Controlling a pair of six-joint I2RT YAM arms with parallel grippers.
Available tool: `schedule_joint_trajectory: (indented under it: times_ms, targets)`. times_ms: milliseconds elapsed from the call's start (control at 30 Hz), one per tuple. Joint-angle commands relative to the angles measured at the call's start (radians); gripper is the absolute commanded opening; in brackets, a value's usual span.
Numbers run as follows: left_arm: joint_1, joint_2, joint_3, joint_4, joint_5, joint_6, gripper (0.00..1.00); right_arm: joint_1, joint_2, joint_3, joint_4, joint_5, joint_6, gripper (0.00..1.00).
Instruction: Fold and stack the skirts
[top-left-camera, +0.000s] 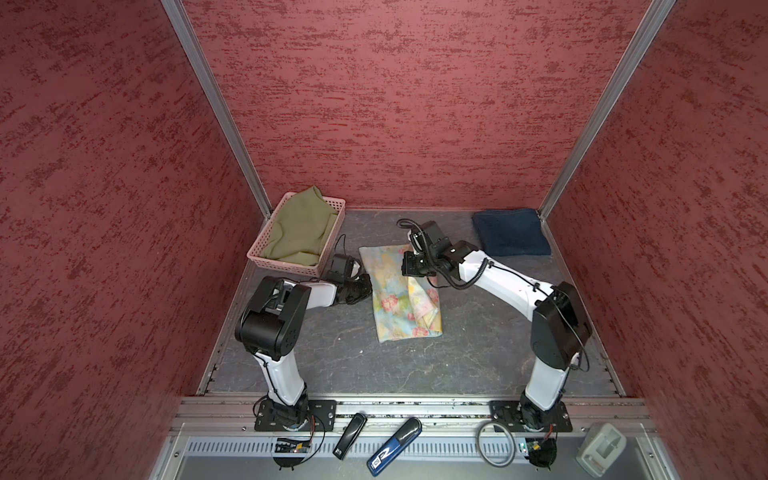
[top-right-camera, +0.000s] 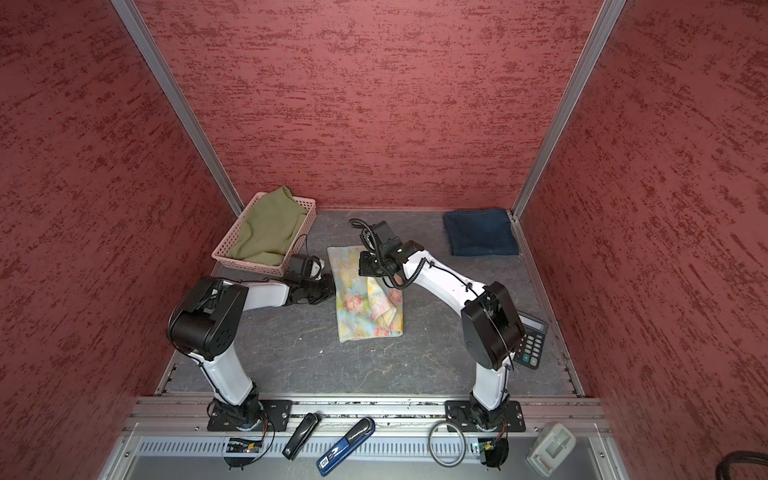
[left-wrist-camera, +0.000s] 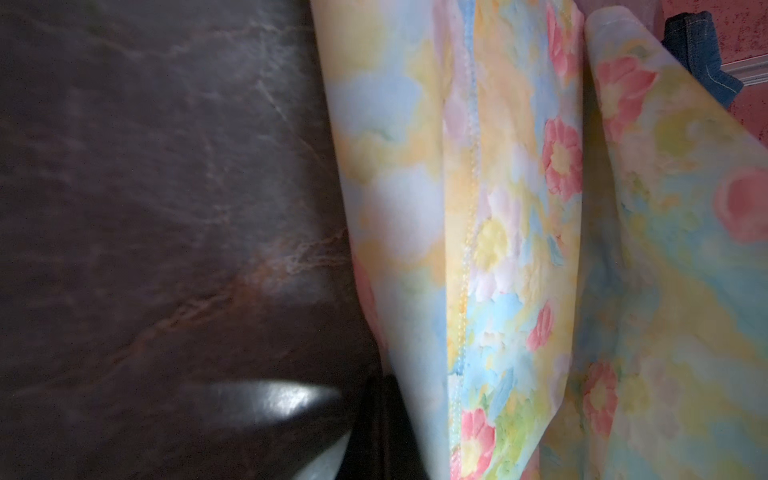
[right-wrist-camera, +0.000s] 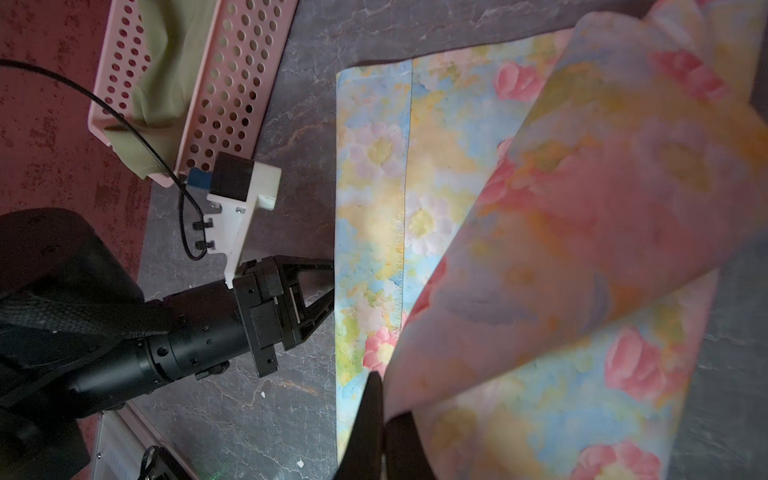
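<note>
Both claws pinch the floral skirt (top-left-camera: 392, 307): left claw (right-wrist-camera: 331, 279) anchors one edge low on the surface (top-left-camera: 332, 353), right claw (right-wrist-camera: 379, 415) holds a flap up, likely for folding over.

You get soft, even light and crisp detail in both top views, but both wrist views are dimmer, with the floral skirt (left-wrist-camera: 519, 208) blurred where it nears the lens.

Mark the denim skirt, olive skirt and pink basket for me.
denim skirt (top-left-camera: 511, 232): in a top view, middle of its folded top face.
olive skirt (top-left-camera: 301, 230): in a top view, middle of the bunched cloth.
pink basket (top-left-camera: 282, 265): in a top view, on its near perforated wall.
</note>
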Motion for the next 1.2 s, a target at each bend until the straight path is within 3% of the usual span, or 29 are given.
schedule_joint_trajectory:
  times_ms: [0,1067,1167]
  targets:
    - [-0.004,0.025,0.0,-0.024,-0.015,0.02,0.0,0.027,0.036,0.064,-0.009,0.012,0.027,0.0]
    - [-0.001,0.004,-0.022,-0.022,-0.015,0.029,0.0,0.116,0.221,0.174,0.002,-0.013,0.096,0.0]
    - [0.002,-0.003,-0.025,-0.023,-0.015,0.027,0.0,0.116,0.224,0.187,-0.007,-0.005,0.082,0.22]
